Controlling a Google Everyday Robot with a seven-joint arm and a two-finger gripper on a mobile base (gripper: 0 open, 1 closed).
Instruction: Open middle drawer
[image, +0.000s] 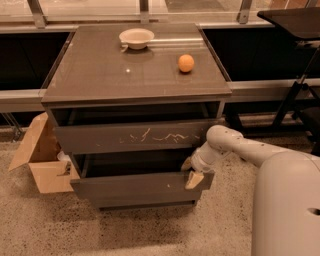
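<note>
We see the wide, dark grey-brown middle drawer (135, 186) standing partly open below the scratched drawer front (132, 136) | tool (190, 171) at its top right edge, open across the panel | round orange fruit (186, 63), white bowl (136, 37) on the grey surface (100, 75)

Cream hand (191, 171) on grey-brown middle drawer (135, 188) corner.
</note>
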